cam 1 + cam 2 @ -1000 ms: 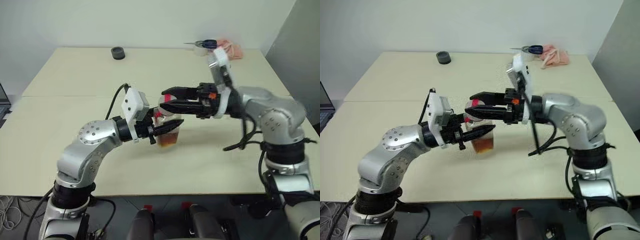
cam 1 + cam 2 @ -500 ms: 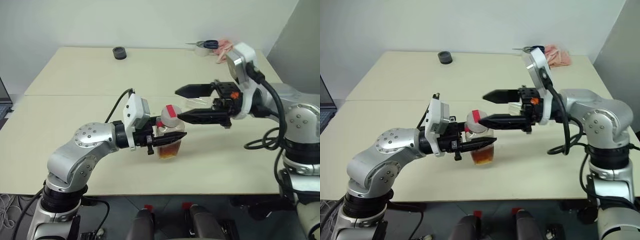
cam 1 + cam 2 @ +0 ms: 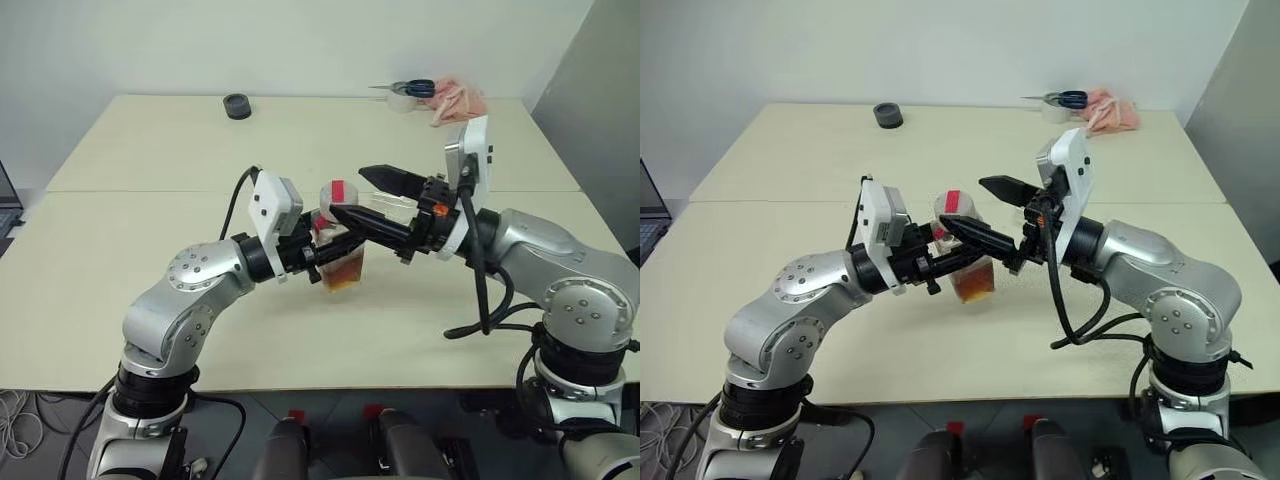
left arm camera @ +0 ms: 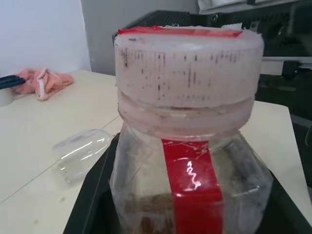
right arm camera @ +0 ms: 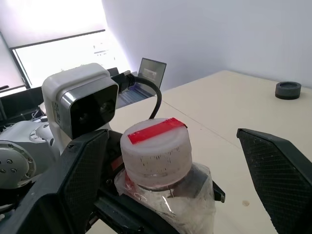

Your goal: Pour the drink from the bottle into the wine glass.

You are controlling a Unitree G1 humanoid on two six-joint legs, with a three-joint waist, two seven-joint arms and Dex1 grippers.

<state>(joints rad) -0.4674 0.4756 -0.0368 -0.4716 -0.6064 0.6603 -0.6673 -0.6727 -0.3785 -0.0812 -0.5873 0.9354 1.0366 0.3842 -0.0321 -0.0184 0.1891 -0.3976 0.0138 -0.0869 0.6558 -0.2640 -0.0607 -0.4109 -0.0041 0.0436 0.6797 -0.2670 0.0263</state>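
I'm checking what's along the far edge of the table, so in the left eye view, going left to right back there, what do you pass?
Black round cap → scissors lying on a roll of tape → pink cloth.

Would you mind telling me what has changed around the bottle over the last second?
The right end effector, which sat closed around the bottle's cap a second ago, opened, drew back to the right, and has returned with its fingers spread on either side of the cap. The left end effector stayed clamped on the bottle, the cap stays on, and the drink is unpoured.
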